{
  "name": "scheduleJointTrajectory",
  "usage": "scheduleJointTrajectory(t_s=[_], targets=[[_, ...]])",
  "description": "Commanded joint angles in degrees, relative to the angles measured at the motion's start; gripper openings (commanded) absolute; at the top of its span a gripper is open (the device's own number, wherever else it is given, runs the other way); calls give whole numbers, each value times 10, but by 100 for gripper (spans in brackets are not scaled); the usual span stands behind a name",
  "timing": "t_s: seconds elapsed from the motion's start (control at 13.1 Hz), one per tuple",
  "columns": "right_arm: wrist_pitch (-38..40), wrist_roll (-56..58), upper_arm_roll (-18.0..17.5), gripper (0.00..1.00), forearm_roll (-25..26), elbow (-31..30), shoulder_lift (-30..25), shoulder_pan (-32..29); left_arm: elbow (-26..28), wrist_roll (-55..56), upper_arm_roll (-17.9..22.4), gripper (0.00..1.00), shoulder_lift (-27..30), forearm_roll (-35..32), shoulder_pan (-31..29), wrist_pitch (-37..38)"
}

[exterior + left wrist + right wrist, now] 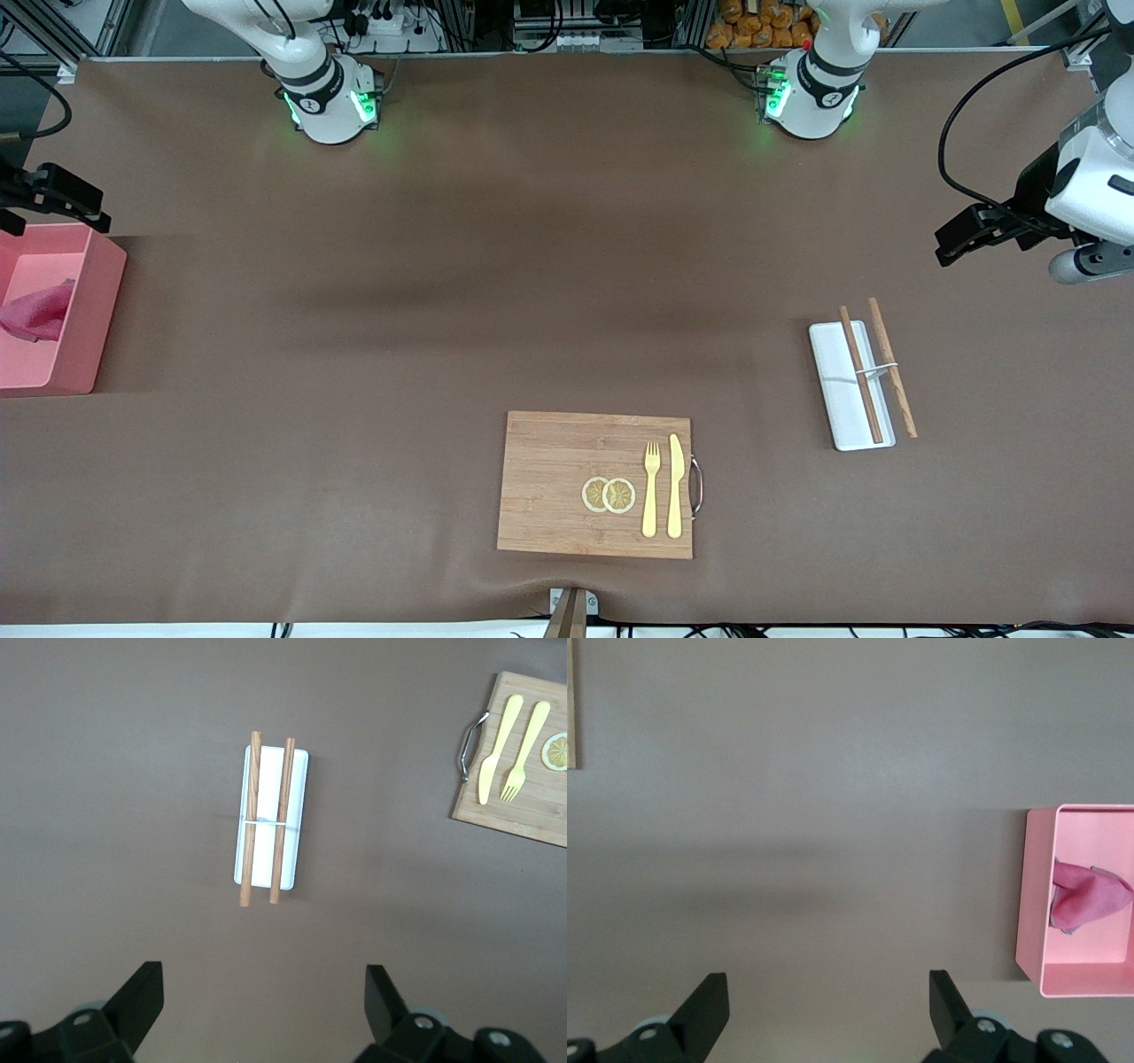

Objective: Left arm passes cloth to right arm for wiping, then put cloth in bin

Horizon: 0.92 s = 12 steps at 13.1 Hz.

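The magenta-pink cloth (35, 315) lies crumpled inside the salmon-pink bin (99, 292) at the right arm's end of the table. In the right wrist view the cloth (1085, 899) rests against one wall of the bin (1033, 895). My right gripper (84, 208) is open and empty, up in the air beside the bin; its jaws (828, 992) stand wide apart over bare table. My left gripper (952, 244) is open and empty in the air at the left arm's end, its jaws (264, 988) wide apart over bare table beside the white tray.
A flat white tray (837, 390) carries a pair of wooden chopsticks (864, 372) at the left arm's end; both show in the left wrist view (299, 806). A wooden cutting board (549, 478) near the front edge holds lemon slices (609, 494), a yellow fork (651, 487) and a knife (675, 483).
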<state>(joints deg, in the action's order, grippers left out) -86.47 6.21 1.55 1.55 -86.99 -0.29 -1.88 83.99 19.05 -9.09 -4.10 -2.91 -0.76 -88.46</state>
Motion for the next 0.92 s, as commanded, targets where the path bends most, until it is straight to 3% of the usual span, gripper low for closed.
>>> scheduleJointTrajectory(t_s=[0.0, 0.84], targets=[[-14, -5, -11, 100, -15, -14, -11, -13, 4, 2, 0, 100, 11, 8, -2, 2], [-43, -9, -13, 100, -15, -12, -9, -10, 5, 1, 1, 100, 12, 9, -3, 3]])
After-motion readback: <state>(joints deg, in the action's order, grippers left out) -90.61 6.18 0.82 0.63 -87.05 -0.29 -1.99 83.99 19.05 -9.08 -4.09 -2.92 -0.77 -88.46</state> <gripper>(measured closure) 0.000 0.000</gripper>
